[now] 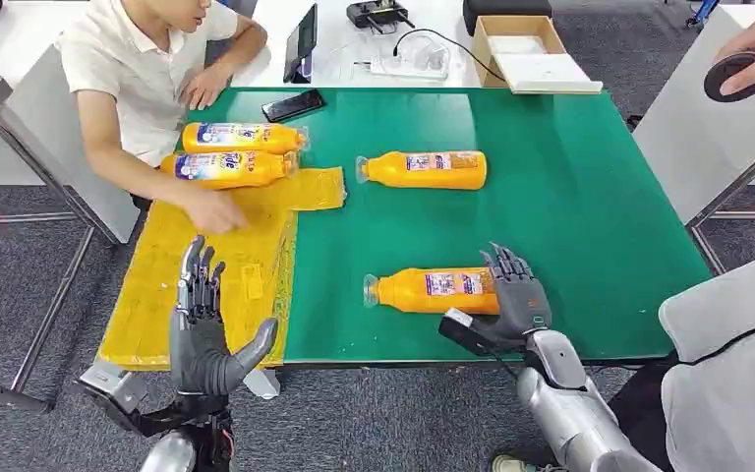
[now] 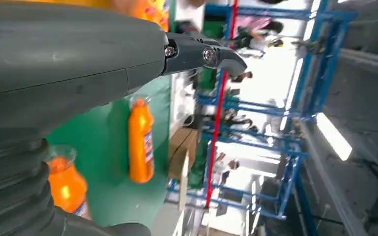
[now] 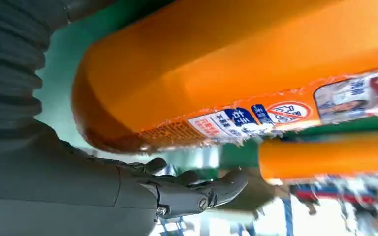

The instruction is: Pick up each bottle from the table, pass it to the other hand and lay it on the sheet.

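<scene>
While my right hand (image 1: 514, 295) is open beside the near bottle's (image 1: 431, 290) base on the counter (image 1: 570, 197), my left hand (image 1: 206, 329) waits spread; full, slick plastic, so I'd grip mid-body. The sheet (image 1: 206, 265) lies to the left.

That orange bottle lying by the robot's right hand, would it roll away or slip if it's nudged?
Probably. The near bottle lies on its side on the smooth green table, so a nudge may roll it. Its glossy plastic looks slippery. It looks full of orange liquid, so likely hefty in the right hand.
</scene>
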Action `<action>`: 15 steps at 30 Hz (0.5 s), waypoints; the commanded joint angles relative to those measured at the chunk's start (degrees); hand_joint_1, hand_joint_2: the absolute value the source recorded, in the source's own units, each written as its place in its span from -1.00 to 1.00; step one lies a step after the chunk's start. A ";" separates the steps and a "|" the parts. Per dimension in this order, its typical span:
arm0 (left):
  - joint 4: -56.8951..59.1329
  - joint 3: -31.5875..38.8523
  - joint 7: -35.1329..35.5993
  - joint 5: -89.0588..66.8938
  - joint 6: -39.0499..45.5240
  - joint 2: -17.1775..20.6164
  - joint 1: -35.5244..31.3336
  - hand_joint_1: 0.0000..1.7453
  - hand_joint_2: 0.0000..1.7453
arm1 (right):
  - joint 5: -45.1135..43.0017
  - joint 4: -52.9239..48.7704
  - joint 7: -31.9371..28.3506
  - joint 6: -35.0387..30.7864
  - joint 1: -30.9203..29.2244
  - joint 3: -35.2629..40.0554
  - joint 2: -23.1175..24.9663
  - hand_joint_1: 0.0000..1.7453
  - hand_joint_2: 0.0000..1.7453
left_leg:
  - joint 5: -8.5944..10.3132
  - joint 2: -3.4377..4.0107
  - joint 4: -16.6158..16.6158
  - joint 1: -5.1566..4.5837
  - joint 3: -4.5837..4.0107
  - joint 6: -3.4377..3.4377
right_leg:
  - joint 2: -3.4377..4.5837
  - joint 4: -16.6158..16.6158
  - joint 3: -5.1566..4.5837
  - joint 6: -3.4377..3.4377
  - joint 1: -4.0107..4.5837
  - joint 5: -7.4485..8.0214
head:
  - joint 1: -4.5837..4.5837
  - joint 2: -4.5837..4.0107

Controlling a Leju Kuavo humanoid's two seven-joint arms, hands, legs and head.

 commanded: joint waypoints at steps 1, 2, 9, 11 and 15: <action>4.31 -1.64 2.05 0.91 -1.65 1.41 -2.06 -1.00 1.00 | 0.45 9.39 3.33 6.17 -1.68 3.11 -0.39 -1.00 1.00 | 0.00 0.00 -0.11 0.07 0.31 -0.07 | -0.15 -0.14 0.34 -0.12 0.08 0.00 | 0.00 0.02; 4.66 -1.78 3.18 1.08 -2.28 1.54 -2.29 -1.00 1.00 | 0.97 9.73 4.14 7.70 -1.92 3.74 -0.56 -1.00 1.00 | -0.02 0.02 -0.06 0.06 0.35 -0.03 | -0.11 -0.13 0.34 -0.08 0.07 -0.01 | 0.02 0.02; 8.32 -1.98 8.17 3.71 -5.65 1.62 -3.80 -1.00 1.00 | -1.09 10.81 2.76 12.71 -1.04 3.86 -0.88 1.00 1.00 | 0.05 -0.07 -0.10 0.07 0.66 -0.07 | -0.21 -0.26 0.61 -0.13 0.09 0.05 | 0.00 0.02; 8.41 -1.95 8.17 3.72 -5.66 1.62 -3.83 -1.00 1.00 | -1.14 10.80 2.71 12.57 -0.87 3.84 -0.86 1.00 1.00 | -0.03 -0.07 -0.09 0.07 0.91 -0.01 | -0.17 -0.29 0.40 -0.10 0.11 -0.03 | 0.02 0.02; 8.38 -1.95 8.88 4.37 -6.40 1.74 -3.75 -1.00 1.00 | -2.07 10.84 2.25 13.97 -0.86 3.73 -0.85 1.00 1.00 | -0.05 -0.11 -0.21 0.10 0.92 -0.05 | -0.23 -0.41 0.47 -0.13 0.15 -0.02 | 0.00 0.00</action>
